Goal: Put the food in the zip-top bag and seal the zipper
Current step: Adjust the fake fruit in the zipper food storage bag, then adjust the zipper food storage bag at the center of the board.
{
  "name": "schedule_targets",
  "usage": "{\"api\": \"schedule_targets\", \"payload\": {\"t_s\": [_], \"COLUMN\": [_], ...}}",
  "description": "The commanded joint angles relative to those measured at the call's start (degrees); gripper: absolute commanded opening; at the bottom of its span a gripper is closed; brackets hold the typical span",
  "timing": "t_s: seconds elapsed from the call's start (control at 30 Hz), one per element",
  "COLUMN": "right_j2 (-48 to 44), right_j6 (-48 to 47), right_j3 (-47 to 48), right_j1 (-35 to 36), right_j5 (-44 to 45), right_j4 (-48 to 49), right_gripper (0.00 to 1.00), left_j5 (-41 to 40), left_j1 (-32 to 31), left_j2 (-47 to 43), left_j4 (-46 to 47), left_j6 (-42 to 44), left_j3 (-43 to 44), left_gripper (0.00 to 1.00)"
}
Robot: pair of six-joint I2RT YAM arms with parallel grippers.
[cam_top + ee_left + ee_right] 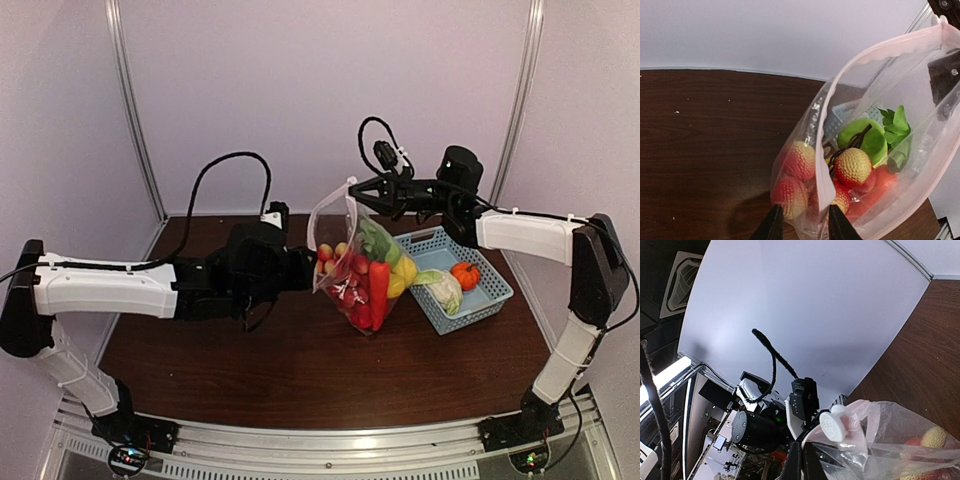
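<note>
The clear zip-top bag (pixel 352 300) hangs upright over the table, mouth open. In it lie red-yellow apples (pixel 853 166), a green fruit (pixel 871 141), leafy greens (pixel 895 125) and a red pepper (pixel 378 285). My right gripper (pixel 352 190) is shut on the bag's top edge beside the white slider (pixel 832 425) and holds it up. The pink zipper strip (pixel 880 50) curves round the open mouth. My left gripper (pixel 802 227) stands open at the bag's lower left side, its fingers either side of the bag's rim.
A light-blue mesh basket (pixel 488 297) stands right of the bag, holding an orange pumpkin (pixel 465 275) and a pale cabbage (pixel 440 290). White walls close in the back and sides. The right arm reaches over the basket.
</note>
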Motion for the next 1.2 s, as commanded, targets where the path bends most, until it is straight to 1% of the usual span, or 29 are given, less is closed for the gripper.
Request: {"api": "schedule_targets", "payload": {"t_s": [0.0, 0.2, 0.27, 0.3, 0.33, 0.4, 0.43, 0.47, 0.5, 0.6, 0.63, 0.67, 0.7, 0.77, 0.83, 0.9, 0.97, 1.03, 1.1, 1.17], "right_j2": [-0.9, -0.7, -0.7, -0.8, -0.8, -0.8, -0.5, 0.0, 0.5, 3.4, 4.6, 5.6, 6.2, 7.2, 9.0, 11.0, 11.3, 9.9, 7.5, 6.0], "right_j6": [-2.4, -2.5, -2.9, -3.5, -4.3, -6.4, -8.7, -12.7, -18.7, -43.7, -50.2, -54.9, -57.8, -60.3, -61.0, -61.5, -62.1, -62.1, -62.8, -63.2], "right_j3": [0.2, 0.7, 0.7, 0.8, 1.0, 1.9, 2.8, 4.8, 9.2, 23.7, 28.1, 31.6, 33.6, 34.9, 34.3, 33.1, 31.9, 31.2, 31.2, 30.5], "right_j1": [0.3, 0.3, 0.4, 0.4, 0.4, 0.2, 0.2, -0.2, -0.9, -3.2, -3.6, -3.9, -4.1, -4.1, -3.9, -3.8, -3.8, -3.7, -3.4, -3.2], "right_j5": [0.8, 0.6, 0.7, 0.7, 0.6, 0.5, 0.5, 0.7, 1.3, 8.4, 12.1, 15.5, 18.5, 22.1, 24.2, 25.1, 25.4, 25.1, 26.0, 26.5], "right_j4": [-0.2, -0.4, -0.8, -1.5, -2.4, -5.2, -7.6, -15.0, -24.5, -56.6, -64.3, -69.7, -72.3, -74.3, -75.1, -76.1, -76.3, -76.1, -76.2, -76.4], "right_gripper": [0.00, 0.00, 0.00, 0.00, 0.00, 0.00, 0.00, 0.00, 0.00, 0.00, 0.00, 0.00, 0.00, 0.00, 0.00, 0.01, 0.03, 0.04, 0.06, 0.12], "left_j5": [3.3, 14.6, 15.4, 15.9, 15.6, 13.8, 12.8, 11.5, 9.9, 5.3, 4.0, 3.2, 2.9, 4.5, 8.3, 12.9, 15.3, 14.5, 13.6, 12.6], "left_j1": [2.0, 5.5, 5.6, 5.6, 5.6, 5.8, 6.0, 6.3, 6.6, 6.7, 6.7, 6.7, 6.7, 6.7, 7.4, 9.0, 9.2, 9.3, 9.3, 9.4], "left_j2": [2.1, 4.6, 4.9, 4.8, 4.6, 3.6, 2.5, 0.7, -1.2, -4.8, -4.9, -4.7, -4.5, -4.6, -2.6, 1.2, 2.9, 4.0, 3.2, 2.1], "left_j4": [2.3, 6.2, 7.1, 7.7, 7.6, 5.5, 4.0, 1.9, -2.4, -8.5, -10.8, -12.5, -13.4, -11.8, -10.2, -15.2, -16.7, -19.1, -19.9, -17.9], "left_j6": [-0.6, 0.3, 2.0, 3.2, 4.5, 7.3, 9.3, 10.8, 12.5, 18.5, 19.9, 21.0, 21.2, 20.2, 19.0, 16.8, 17.7, 17.9, 18.5, 19.0], "left_j3": [1.6, 1.2, 1.8, 2.1, 2.7, 4.5, 5.6, 7.3, 9.2, 14.5, 16.0, 16.8, 16.6, 13.9, 11.8, 14.6, 15.5, 16.6, 16.9, 15.3], "left_gripper": [0.30, 0.30, 0.30, 0.26, 0.19, 0.00, 0.00, 0.00, 0.00, 0.00, 0.00, 0.00, 0.00, 0.00, 0.00, 0.00, 0.00, 0.00, 0.00, 0.00]}}
